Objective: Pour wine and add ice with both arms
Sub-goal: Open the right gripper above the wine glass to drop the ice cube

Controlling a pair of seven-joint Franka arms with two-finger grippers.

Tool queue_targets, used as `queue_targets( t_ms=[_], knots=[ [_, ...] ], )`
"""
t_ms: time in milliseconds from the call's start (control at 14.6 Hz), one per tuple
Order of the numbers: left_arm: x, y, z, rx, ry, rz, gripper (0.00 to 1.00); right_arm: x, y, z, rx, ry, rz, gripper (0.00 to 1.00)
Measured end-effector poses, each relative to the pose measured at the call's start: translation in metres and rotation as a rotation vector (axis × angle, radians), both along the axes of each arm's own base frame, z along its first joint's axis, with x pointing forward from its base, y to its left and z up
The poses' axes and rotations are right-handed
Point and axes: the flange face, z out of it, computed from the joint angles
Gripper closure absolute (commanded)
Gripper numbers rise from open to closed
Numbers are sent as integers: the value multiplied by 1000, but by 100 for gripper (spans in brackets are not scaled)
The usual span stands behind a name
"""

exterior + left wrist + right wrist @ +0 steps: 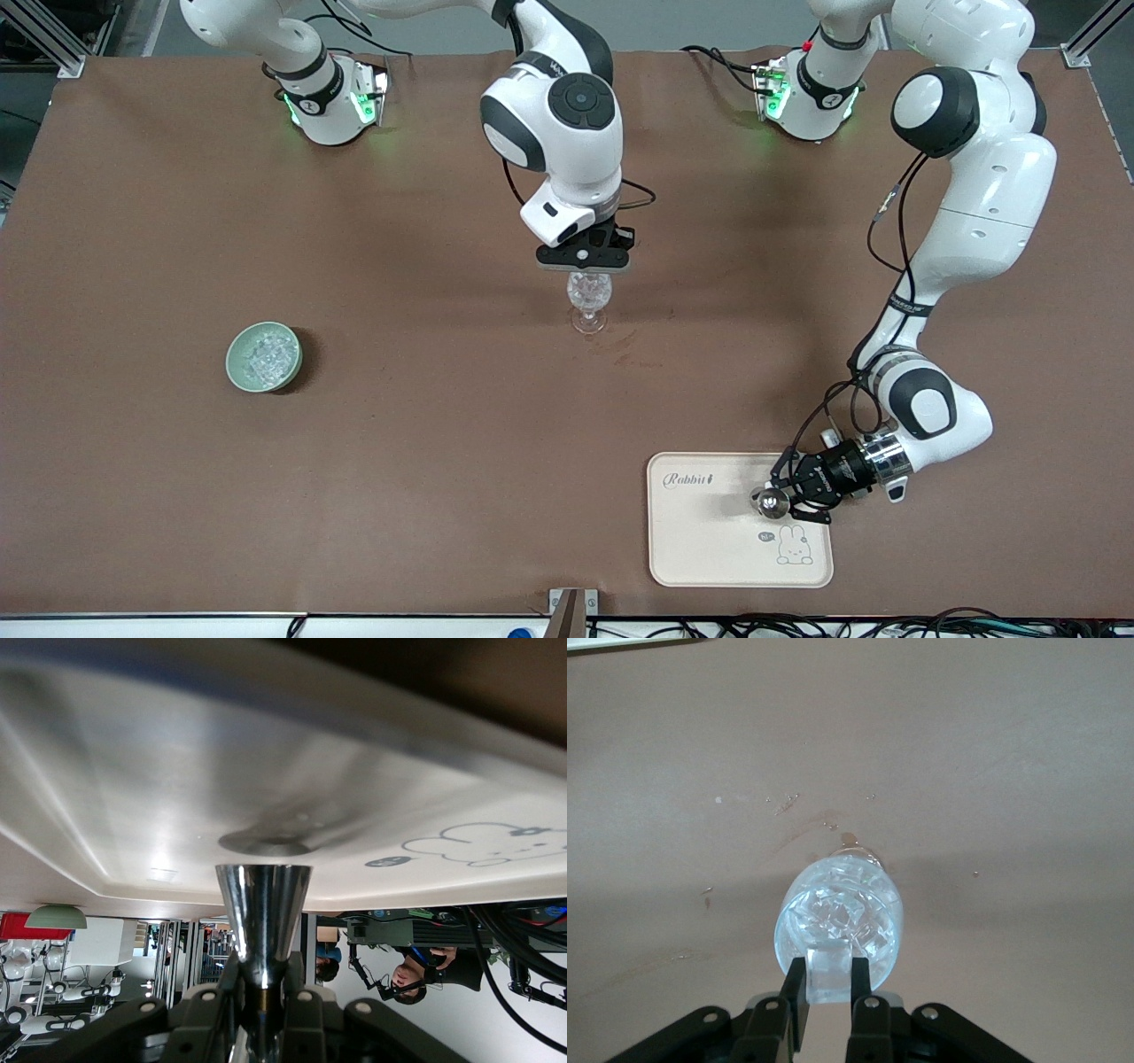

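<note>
- Wine glass (589,297) at mid-table holds ice (837,908); right gripper (585,259) over it, clamped on an ice chunk (829,970)
- Green bowl (263,356) of ice sits toward the right arm's end from the glass
- Left gripper (793,501) grips a shiny metal cup (770,501) over the rabbit tray (709,549)

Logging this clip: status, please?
Right gripper shut on ice cube over ice-filled wine glass. Left gripper shut on steel jigger, over tray. Ice bowl apart. Nothing blocking.

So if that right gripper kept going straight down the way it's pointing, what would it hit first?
Probably the wine glass: the right gripper, shut on an ice chunk, hangs right over its ice-filled bowl, though the gap between them is hard to judge.
</note>
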Motion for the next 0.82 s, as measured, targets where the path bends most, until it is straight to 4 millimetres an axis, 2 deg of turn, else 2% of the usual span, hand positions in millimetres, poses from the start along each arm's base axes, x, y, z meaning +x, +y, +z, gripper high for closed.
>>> queue_targets(
  t_ms=[68, 137, 341, 410, 478, 819],
  knots=[
    [0, 2, -1, 1, -3, 1, 99, 0, 0, 0, 0, -1, 0, 42],
    [0, 2, -1, 4, -8, -1, 99, 0, 0, 1, 0, -2, 1, 34],
    [-1, 2, -5, 7, -17, -7, 98, 2, 0, 2, 1, -6, -1, 17],
    [-1, 2, -5, 5, -20, -7, 93, 2, -1, 2, 1, -7, -2, 15],
    [-1, 2, -5, 5, -21, -7, 84, 3, -1, 3, 0, -8, -1, 15],
    [-1, 2, -5, 5, -21, -7, 74, 4, -2, 4, -9, -22, 5, 14]
  ],
)
